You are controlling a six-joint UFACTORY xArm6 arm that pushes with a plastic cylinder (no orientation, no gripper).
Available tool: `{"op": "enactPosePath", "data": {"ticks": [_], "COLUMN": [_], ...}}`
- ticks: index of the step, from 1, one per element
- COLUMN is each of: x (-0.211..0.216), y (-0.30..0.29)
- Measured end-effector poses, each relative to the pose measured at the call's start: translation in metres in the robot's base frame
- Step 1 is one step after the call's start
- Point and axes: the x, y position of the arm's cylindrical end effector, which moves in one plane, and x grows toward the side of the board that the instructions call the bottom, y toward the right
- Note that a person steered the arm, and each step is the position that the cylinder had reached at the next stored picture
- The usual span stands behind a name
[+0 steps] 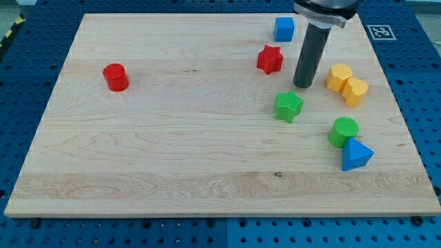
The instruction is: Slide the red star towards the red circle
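The red star (pixel 270 60) lies in the upper right part of the wooden board (pixel 172 151). The red circle (pixel 116 76) stands far off at the view's left. My tip (pixel 302 85) rests on the board to the right of and slightly below the red star, with a small gap between them. It is just above the green star (pixel 289 107) and left of the two yellow blocks (pixel 346 85).
A blue cube (pixel 284 29) sits near the top edge above the red star. A green circle (pixel 343 131) and a blue triangle (pixel 355 155) lie at the lower right. A fiducial marker (pixel 380 32) is at the board's top right corner.
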Motion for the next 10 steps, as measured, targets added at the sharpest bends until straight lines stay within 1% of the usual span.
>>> {"op": "enactPosePath", "data": {"ticks": [1,3,4,6,10], "x": [-0.019,-0.036,-0.061,-0.061,-0.050], "y": [0.001,0.009,0.013,0.007,-0.082]}}
